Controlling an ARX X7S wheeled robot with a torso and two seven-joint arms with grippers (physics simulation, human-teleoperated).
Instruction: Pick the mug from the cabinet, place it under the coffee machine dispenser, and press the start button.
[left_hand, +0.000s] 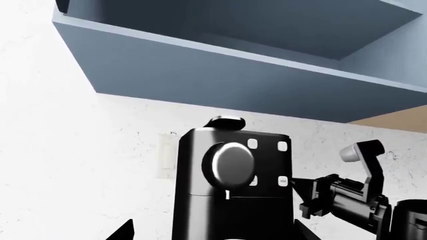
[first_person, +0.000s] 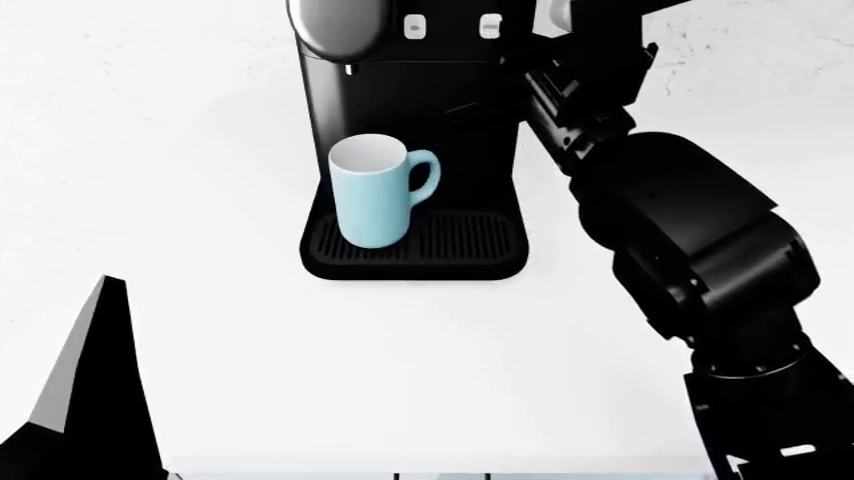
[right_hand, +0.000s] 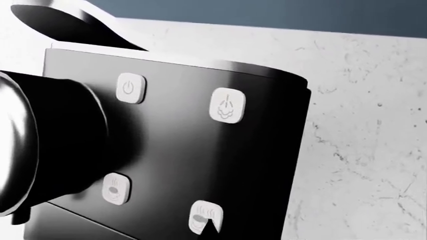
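Observation:
The light-blue mug (first_person: 370, 190) stands upright on the ribbed tray (first_person: 467, 240) of the black coffee machine (left_hand: 233, 200), handle to the right. It sits straight below the grey dome of the dispenser (first_person: 334, 25). My right gripper (right_hand: 210, 231) shows as a single dark tip, shut, touching the lower right white button (right_hand: 200, 216), which bears a steaming-cup sign. Three more white buttons sit on the same front panel. My left gripper (left_hand: 213, 237) hangs back from the machine, open and holding nothing, looking at the dome (left_hand: 230, 165) and at the right arm (left_hand: 347, 197).
An open blue-grey cabinet (left_hand: 200, 65) hangs above the machine against a white marbled wall (left_hand: 80, 165). The machine stands on a white counter (first_person: 400, 380). The bulky right arm (first_person: 681, 220) fills the right side; part of the left arm (first_person: 94, 400) shows at lower left.

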